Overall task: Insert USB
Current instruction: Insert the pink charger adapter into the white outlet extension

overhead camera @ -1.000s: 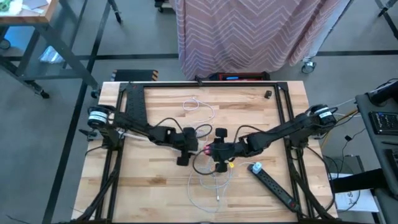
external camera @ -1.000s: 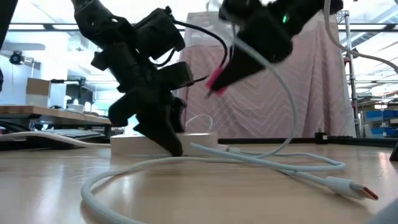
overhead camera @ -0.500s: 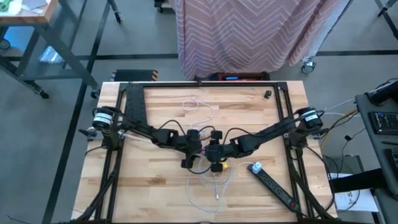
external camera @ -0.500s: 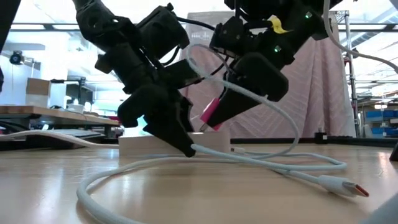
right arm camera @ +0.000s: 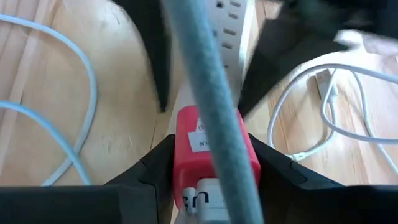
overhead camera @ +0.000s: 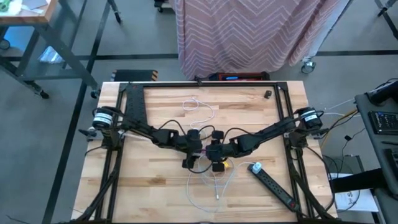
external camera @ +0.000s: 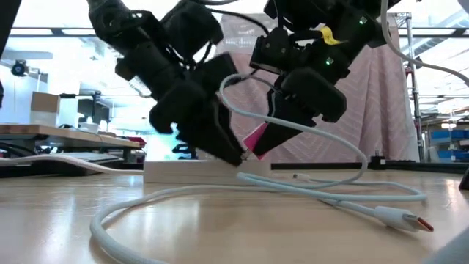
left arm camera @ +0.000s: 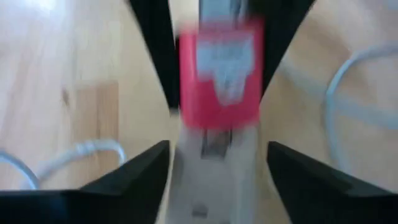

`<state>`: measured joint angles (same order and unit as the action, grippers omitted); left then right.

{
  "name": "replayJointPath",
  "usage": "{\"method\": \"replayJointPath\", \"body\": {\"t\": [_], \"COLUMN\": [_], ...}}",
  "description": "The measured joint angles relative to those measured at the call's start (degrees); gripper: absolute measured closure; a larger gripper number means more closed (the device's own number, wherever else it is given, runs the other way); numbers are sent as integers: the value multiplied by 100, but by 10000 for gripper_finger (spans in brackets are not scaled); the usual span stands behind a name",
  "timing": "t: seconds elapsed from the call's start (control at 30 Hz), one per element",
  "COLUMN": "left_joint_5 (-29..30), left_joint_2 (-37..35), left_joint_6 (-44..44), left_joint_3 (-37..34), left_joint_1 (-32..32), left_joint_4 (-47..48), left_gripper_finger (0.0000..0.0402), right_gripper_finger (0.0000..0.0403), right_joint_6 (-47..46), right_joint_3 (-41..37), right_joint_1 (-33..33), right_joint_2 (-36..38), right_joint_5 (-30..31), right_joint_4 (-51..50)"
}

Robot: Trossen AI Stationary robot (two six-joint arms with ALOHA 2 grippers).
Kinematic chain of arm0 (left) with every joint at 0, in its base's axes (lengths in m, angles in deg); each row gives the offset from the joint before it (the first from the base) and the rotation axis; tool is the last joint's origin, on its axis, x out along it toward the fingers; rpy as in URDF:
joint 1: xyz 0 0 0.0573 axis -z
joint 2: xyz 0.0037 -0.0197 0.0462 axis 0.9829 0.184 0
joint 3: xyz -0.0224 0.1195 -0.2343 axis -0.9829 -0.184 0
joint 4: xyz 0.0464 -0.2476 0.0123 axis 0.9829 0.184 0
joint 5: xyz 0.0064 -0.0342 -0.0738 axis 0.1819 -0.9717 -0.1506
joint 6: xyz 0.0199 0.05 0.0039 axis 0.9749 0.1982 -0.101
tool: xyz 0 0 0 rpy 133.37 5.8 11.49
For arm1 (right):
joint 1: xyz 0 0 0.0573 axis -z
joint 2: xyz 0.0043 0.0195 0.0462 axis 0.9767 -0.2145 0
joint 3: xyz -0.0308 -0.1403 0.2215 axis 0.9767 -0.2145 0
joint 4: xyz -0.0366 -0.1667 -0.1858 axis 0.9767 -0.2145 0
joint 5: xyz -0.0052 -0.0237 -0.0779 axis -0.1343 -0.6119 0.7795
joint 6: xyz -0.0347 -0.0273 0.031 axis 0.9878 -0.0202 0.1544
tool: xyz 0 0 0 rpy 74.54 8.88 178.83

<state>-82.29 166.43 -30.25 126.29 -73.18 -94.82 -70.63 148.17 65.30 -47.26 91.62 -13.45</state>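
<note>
So the big change over the last second is that the two arms have closed in on each other at the middle of the worktop. A second ago the red plug was hanging up in the air; now it's come right down and its nose sits at the top of the white power strip, apparently touching it, though I can't tell whether it's seated. The right pincer is pinching the red plug from both sides, with the white cable arching up out of the back of it. The left pincer has moved in too, and its fingers now stand spread on either side of the white strip, not squeezing it as far as I can see. My read: the carry-over is done and it's down to the final push, with the left arm maybe easing off its bracing job. As for writing, there's a small white label on the plug with dark print, but I can't read it, and the left wrist view just shows a pale smudge there. The black power strip lies off to the right, and a second loose cable curls across the front of the worktop.
</note>
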Motion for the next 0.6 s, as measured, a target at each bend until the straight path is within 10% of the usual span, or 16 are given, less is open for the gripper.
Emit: {"method": "replayJointPath", "body": {"t": [0.17, 0.6], "left_joint_5": [-4, -139], "left_joint_2": [4, -701], "left_joint_6": [-24, 87], "left_joint_3": [-13, -60], "left_joint_1": [6, 15], "left_joint_4": [34, 1576], "left_gripper_finger": [110, 217], "right_gripper_finger": [264, 264], "right_joint_6": [-102, -219], "right_joint_3": [0, -49], "right_joint_1": [37, 68], "right_joint_2": [-81, -233], "right_joint_5": [-114, -382], "right_joint_4": [4, -199]}}
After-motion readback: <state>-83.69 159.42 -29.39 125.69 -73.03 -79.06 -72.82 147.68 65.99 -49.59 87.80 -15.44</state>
